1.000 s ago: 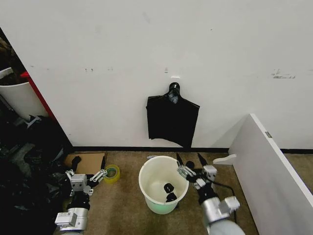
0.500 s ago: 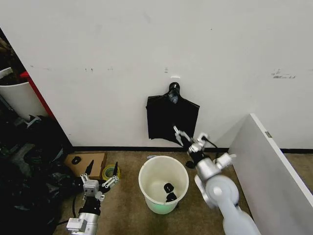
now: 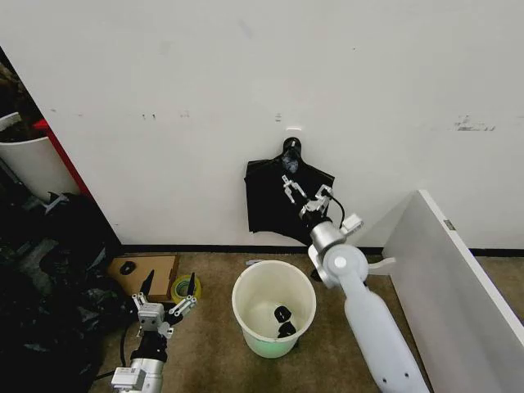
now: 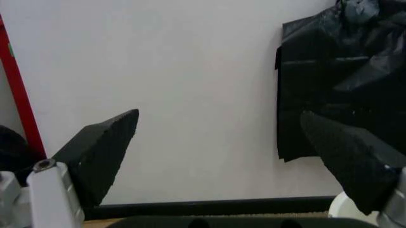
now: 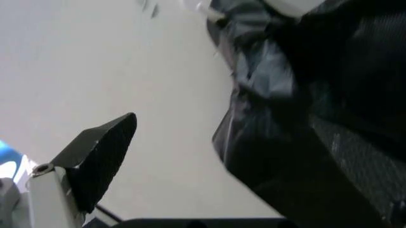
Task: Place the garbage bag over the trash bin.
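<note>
The trash bin (image 3: 252, 301), cream-white with a pale green base, stands on the floor below the wall hook, with small dark bits at its bottom. The garbage bag, a flat black bunch of plastic (image 3: 270, 205), gathered to a point, hangs from the hook. My right gripper (image 3: 304, 193) is raised in front of this bunch, open, with nothing between its fingers. In the right wrist view the black plastic (image 5: 304, 118) lies close beside one finger (image 5: 101, 152). My left gripper (image 3: 168, 292) hovers low, left of the bin, open and facing the wall (image 4: 190, 95).
A yellow tape roll (image 3: 187, 288) and a flat cardboard piece (image 3: 151, 270) lie left of the bin. A heap of dark stuffed sacks (image 3: 41, 311) fills the left side, under a white tub beside the wall's red edge. A white panel (image 3: 450, 270) leans at the right.
My right arm has risen from beside the bin's rim up to the black bunch on the wall, staying open. The left gripper has shifted a little to the right.
</note>
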Motion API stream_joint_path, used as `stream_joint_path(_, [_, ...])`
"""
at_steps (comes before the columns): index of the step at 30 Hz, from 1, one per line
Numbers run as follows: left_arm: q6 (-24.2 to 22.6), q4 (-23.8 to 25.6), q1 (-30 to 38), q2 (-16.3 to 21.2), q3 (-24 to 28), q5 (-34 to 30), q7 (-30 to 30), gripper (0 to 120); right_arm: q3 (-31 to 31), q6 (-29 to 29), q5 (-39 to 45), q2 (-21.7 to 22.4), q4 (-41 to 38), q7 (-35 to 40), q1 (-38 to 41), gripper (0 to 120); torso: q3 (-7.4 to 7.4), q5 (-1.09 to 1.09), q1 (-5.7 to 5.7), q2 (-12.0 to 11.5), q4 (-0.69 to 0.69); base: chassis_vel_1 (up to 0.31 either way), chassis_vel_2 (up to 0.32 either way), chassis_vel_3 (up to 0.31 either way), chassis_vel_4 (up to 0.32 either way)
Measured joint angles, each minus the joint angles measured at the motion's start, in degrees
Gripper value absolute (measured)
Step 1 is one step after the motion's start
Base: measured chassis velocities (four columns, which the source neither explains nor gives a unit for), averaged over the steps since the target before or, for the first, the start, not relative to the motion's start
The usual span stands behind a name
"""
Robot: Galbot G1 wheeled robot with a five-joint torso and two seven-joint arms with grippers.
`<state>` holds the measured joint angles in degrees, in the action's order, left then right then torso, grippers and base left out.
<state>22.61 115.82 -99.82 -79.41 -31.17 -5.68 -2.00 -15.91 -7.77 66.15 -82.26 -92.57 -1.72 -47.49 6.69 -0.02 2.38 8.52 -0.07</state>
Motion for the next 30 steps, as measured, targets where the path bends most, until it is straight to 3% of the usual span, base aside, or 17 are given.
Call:
stream_joint_path(10, [-0.01,0.23,0.08,-0.16,-0.36,0.20,-0.31,100,-0.37,0.53,-0.95,-2.07,5.63,0.29,4.58,100,0.00,0.00,0.00,0.00,0.00,0.000,0.000,0.000,0.000])
stream_joint_path(15, [0.18,0.20,0.03,-0.36,-0.32,0.20,-0.46,100,-0.29,0.53,-0.89,-3.20,6.19,0.90,5.85,93,-0.01,0.00,0.00,0.00,0.00,0.000,0.000,0.000,0.000])
stream_joint_path(28, [0.48,0.16,0.27,-0.58,-0.29,0.19,-1.46,100,0.22,0.48,-1.56,-3.38,7.77,0.98,6.29,41,0.00,0.00,0.00,0.01,0.00,0.000,0.000,0.000,0.000])
stream_joint_path(30, [0.48,0.16,0.33,-0.57,-0.28,0.17,-1.50,100,0.24,0.48,-1.60,-3.39,7.93,1.01,6.33,38,-0.01,0.00,0.00,0.01,0.00,0.000,0.000,0.000,0.000])
